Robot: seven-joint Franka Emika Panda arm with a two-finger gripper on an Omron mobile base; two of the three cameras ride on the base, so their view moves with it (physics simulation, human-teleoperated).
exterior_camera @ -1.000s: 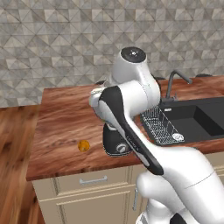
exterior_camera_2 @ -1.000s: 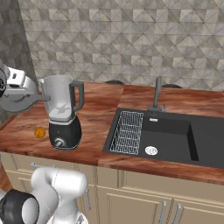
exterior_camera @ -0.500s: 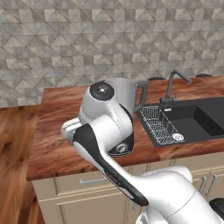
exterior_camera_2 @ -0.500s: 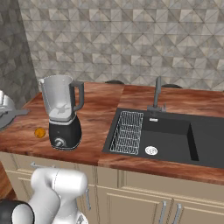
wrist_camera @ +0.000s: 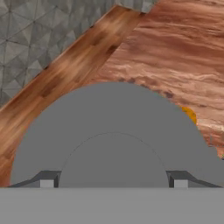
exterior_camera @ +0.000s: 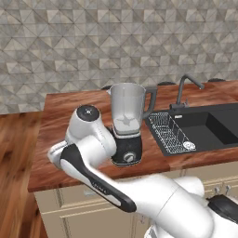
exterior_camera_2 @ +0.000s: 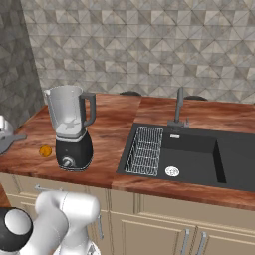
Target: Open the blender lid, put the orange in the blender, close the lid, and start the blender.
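Grey triangle-patterned tile wall [exterior_camera_2: 149,45], reddish wood-grain counter [exterior_camera_2: 114,124] on cream cabinets [exterior_camera_2: 149,226] with bar handles, black inset sink [exterior_camera_2: 199,154] — wire rack [exterior_camera_2: 145,150] inside, dark tap [exterior_camera_2: 178,107] behind — wooden plank floor [exterior_camera: 16,162].

The blender [exterior_camera_2: 72,129], a tall clear jar with a side handle on a round black base with a silver dial, stands open on the wooden counter, the small orange [exterior_camera_2: 45,151] lies just beside its base, and the flat round grey blender lid [wrist_camera: 109,135] is off the jar.
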